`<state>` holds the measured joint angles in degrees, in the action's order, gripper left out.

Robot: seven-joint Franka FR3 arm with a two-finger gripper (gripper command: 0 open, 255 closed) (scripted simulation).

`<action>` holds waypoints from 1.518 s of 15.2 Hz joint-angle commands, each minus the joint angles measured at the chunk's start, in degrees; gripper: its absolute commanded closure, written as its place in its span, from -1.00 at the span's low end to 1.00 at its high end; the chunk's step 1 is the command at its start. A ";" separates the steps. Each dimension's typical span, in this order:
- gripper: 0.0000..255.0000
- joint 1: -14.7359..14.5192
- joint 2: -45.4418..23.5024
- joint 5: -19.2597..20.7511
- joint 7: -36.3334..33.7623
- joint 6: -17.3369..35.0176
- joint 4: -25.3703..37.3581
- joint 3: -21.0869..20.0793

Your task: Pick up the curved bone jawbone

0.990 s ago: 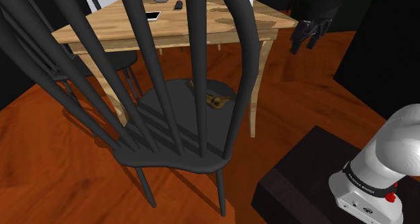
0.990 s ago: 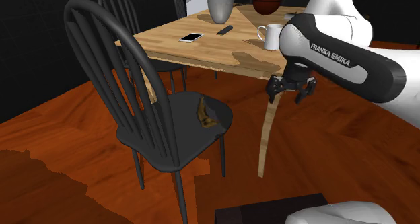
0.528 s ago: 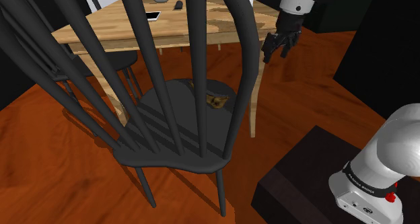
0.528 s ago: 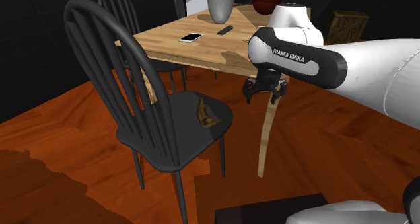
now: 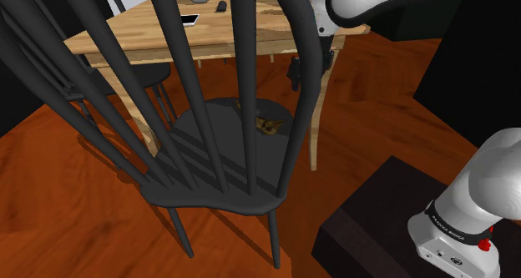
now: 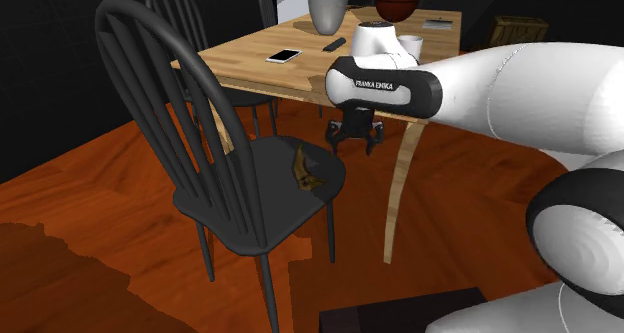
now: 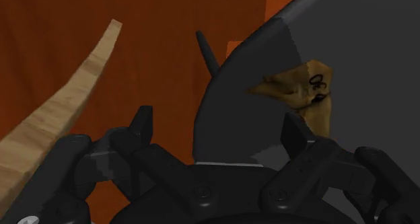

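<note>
The jawbone (image 6: 306, 171) is a tan, curved bone lying on the dark grey seat of a spindle-back chair (image 6: 250, 206), near the seat's edge by the table leg. In the shoulder view the jawbone (image 5: 267, 124) shows between the chair's spindles. My black gripper (image 6: 354, 141) hangs open a little above and beside the seat's edge, with nothing between its fingers. In the shoulder view the gripper (image 5: 294, 71) is partly hidden behind a spindle. From the wrist, the gripper (image 7: 217, 128) stands open over the seat's rim, with the jawbone (image 7: 303, 91) just beyond one finger (image 7: 294, 132).
A wooden table (image 6: 300, 81) with a curved leg (image 6: 400, 191) stands close behind the gripper. On it are a phone (image 6: 283, 56), a remote (image 6: 334, 45) and a vase (image 6: 327, 6). The chair's spindles (image 5: 188, 76) rise in front of the shoulder camera. My dark stand (image 5: 376, 226) is at lower right.
The arm has swung from beyond the table leg toward the chair, carrying the open gripper leftward and lower until it hangs beside the seat's edge. The jawbone has not moved.
</note>
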<state>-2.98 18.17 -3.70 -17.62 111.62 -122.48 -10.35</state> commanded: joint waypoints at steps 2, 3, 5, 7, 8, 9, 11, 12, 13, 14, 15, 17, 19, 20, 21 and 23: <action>-1.00 -0.55 -6.13 0.96 -2.82 1.95 3.82 -2.07; -1.00 -0.77 -8.17 1.41 -3.77 2.44 5.21 -2.69; -1.00 -1.25 -12.32 2.49 -5.70 3.25 8.22 -3.86; -1.00 -1.86 -16.58 3.77 -7.65 3.80 11.52 -4.87; -1.00 -2.22 -18.75 4.48 -8.62 3.98 13.30 -5.32; -1.00 -2.63 -20.94 5.23 -9.58 4.08 15.15 -5.71; -1.00 -3.58 -25.41 6.79 -11.46 4.08 19.13 -6.34; -1.00 -4.15 -27.68 7.59 -12.36 3.97 21.25 -6.56; -1.00 -4.76 -29.98 8.39 -13.22 3.78 23.48 -6.73; -1.00 -4.94 -30.50 8.56 -13.40 3.72 24.00 -6.73; -1.00 -4.95 -30.65 8.62 -13.45 4.44 23.42 -6.69; -1.00 -4.96 -30.99 8.78 -13.57 5.87 22.31 -6.65; -1.00 -4.96 -31.37 8.96 -13.71 7.29 21.26 -6.61; -1.00 -4.97 -31.58 9.06 -13.78 7.99 20.75 -6.59; -1.00 -4.98 -31.94 9.22 -13.90 9.09 19.99 -6.56; -1.00 -4.95 -31.93 9.22 -13.90 9.10 19.98 -6.59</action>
<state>-8.08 -13.65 5.56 -31.60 120.34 -101.98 -17.05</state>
